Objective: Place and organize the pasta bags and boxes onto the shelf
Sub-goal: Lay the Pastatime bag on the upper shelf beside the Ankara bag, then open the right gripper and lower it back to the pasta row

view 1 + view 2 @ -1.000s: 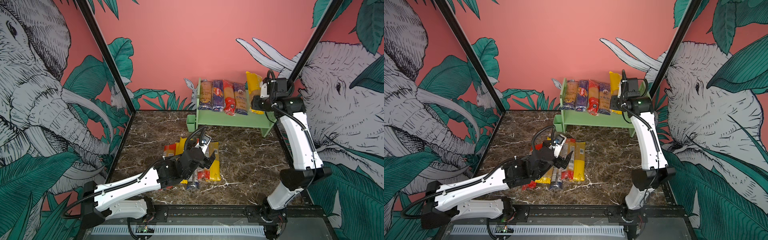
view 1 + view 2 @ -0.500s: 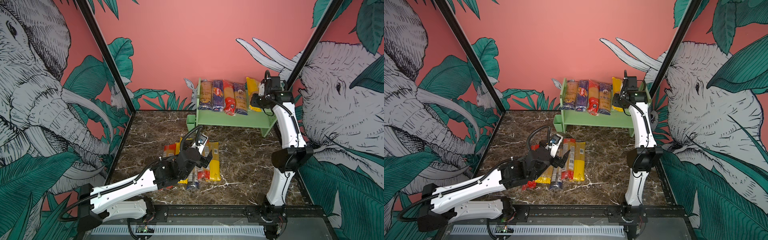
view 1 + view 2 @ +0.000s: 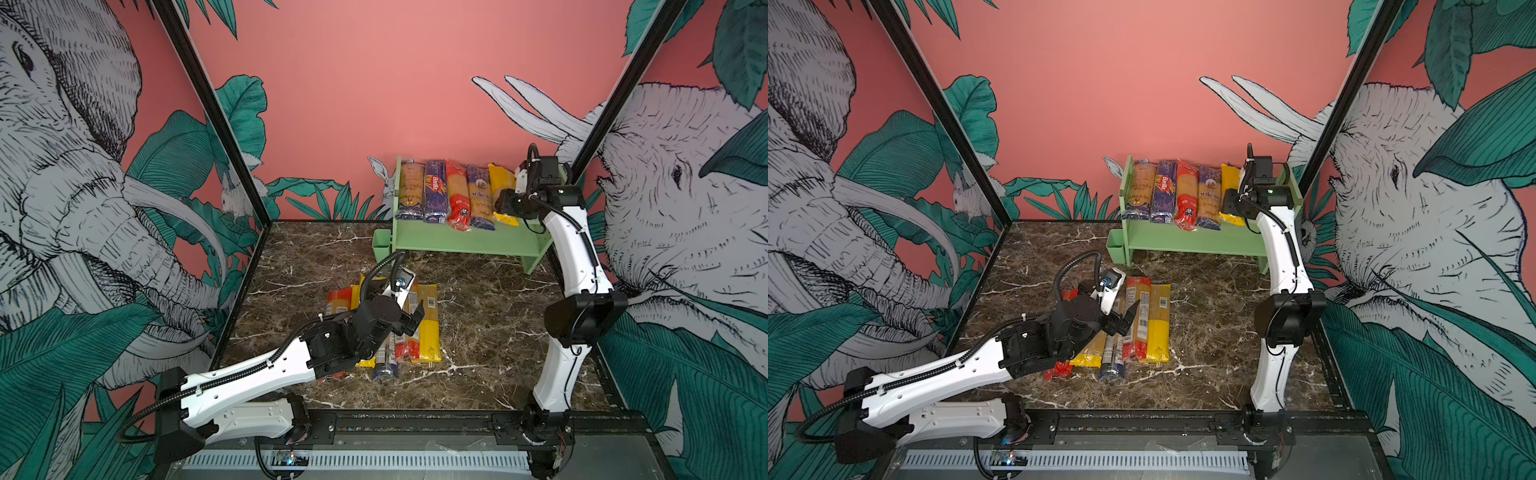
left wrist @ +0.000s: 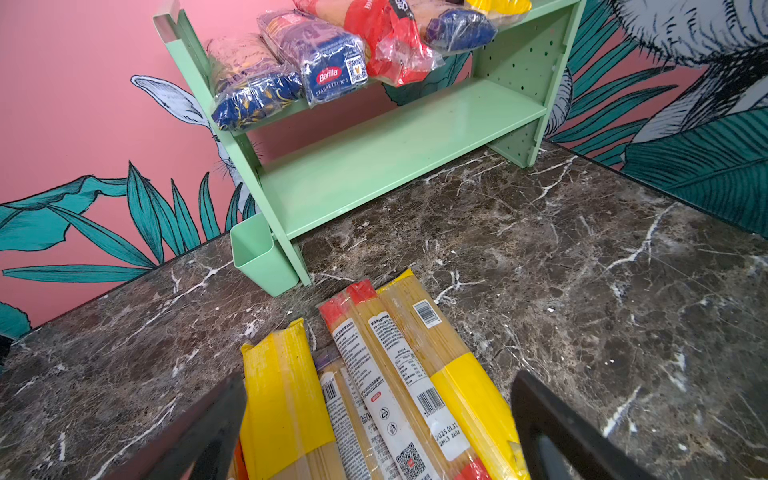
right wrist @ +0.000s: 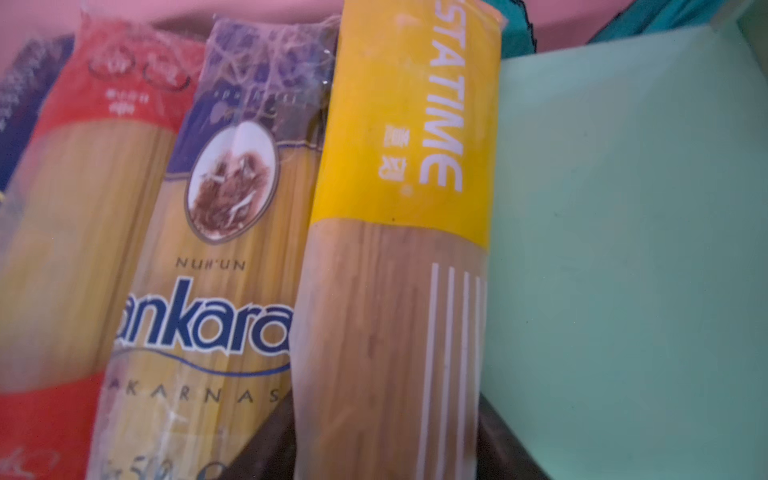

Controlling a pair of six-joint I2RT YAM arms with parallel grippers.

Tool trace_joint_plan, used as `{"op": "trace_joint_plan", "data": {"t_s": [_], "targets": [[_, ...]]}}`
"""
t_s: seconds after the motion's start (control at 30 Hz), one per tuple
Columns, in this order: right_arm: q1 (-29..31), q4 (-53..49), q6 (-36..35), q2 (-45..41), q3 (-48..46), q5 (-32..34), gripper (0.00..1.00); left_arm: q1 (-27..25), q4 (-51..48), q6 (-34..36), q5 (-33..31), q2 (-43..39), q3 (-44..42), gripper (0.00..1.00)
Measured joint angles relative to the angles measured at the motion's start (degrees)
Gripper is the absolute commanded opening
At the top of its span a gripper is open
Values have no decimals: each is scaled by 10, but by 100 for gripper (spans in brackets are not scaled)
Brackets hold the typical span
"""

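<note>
Pale green, the shelf (image 3: 465, 243) stands in the upper right of both top views against the pink wall, with five pasta packs side by side on its upper tier. The yellow pack (image 3: 502, 183) is the rightmost of that row, and the right gripper (image 3: 503, 203) sits at its near end. In the lower middle of the frame, on the dark marble table (image 3: 498, 324), a loose row of packs (image 3: 428, 332) lies under the left gripper (image 3: 410, 321), which is spread wide and holds nothing. The left wrist view looks along those packs toward the shelf. Its two dark fingers (image 4: 208, 428) stand on either side of the row, a small green cup (image 4: 259, 257) sits against the shelf's side post, and a blue Barilla pack (image 4: 328, 62) overhangs the upper tier. The right wrist view is blurred. It shows the yellow pack (image 5: 399, 249) lying on the green tier beside an Ankara pack (image 5: 216, 291) and a red pack (image 5: 75, 199). Dark fingertips (image 5: 509, 449) flank the yellow pack, but I cannot tell whether they press it or stand clear.
</note>
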Motion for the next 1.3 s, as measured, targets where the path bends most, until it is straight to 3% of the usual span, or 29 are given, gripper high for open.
{"op": "trace_joint_plan", "data": {"t_s": [0.03,0.37,0.6,0.97,1.1,1.3], "targets": [[0,10,0,-9,-11,0,83,0,0,-2,-3,0,0,99],[-2,45,-5,-101,-31,14,93,0,-14,-26,-17,-47,-13,99],[19,82,10,-263,-218,19,93,0,-31,-52,-19,-104,-49,99],[217,106,78,-548,-551,50,93,0,-135,-110,-52,-278,-104,99],[296,113,124,-588,-652,71,93,2,-185,-138,-56,-330,-122,99],[419,141,193,-594,-766,113,92,2,-252,-166,-41,-344,-136,99]]}}
